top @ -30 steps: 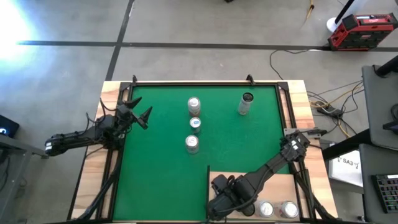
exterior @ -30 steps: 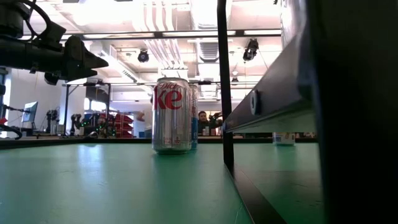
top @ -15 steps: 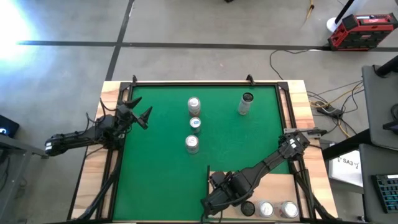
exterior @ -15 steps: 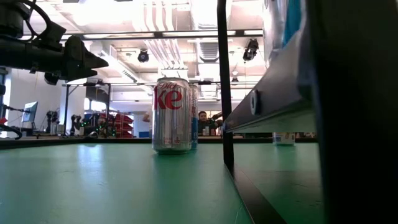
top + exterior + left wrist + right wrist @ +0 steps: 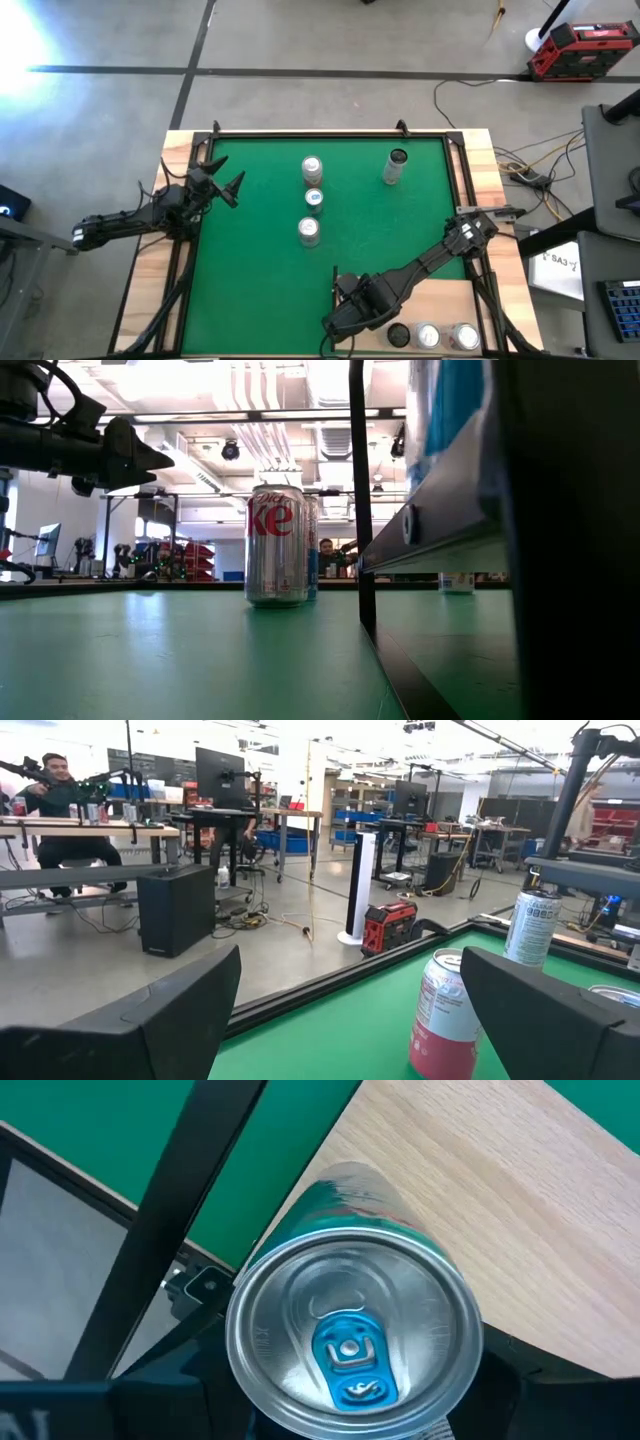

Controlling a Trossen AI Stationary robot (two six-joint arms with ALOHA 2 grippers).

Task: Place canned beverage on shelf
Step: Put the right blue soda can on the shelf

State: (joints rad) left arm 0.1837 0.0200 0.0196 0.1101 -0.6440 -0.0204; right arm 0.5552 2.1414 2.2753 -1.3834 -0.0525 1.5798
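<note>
A blue-and-silver can with a blue tab (image 5: 352,1348) stands between the fingers of my right gripper (image 5: 360,1405). The gripper hangs over the near left corner of the pale wooden shelf (image 5: 452,302), and the arm hides the can from above. In the low view the can (image 5: 446,408) shows above the shelf's edge (image 5: 440,528). Three more cans (image 5: 428,337) stand on the shelf. Several cans (image 5: 308,231) stand upright on the green mat. My left gripper (image 5: 230,184) waits open at the table's left edge. My right gripper holds the can between its two fingers (image 5: 165,1405), one on each side of the upper wall under the rim (image 5: 238,1372). It comes from above, pointing steeply down. The can's wide top hides the contact itself. Whether its base rests on the shelf, I cannot tell.
A silver Diet Coke can (image 5: 276,545) stands on the mat in front of the low camera. The shelf's dark left edge (image 5: 335,285) runs beside my right gripper (image 5: 345,318). A pink can (image 5: 445,1015) stands ahead of my left gripper (image 5: 350,1010).
My right gripper has gone a little toward the table's far side, taking the can with it. The can has come into the low view from the right. A can with a dark top on the shelf has come out from under the arm.
</note>
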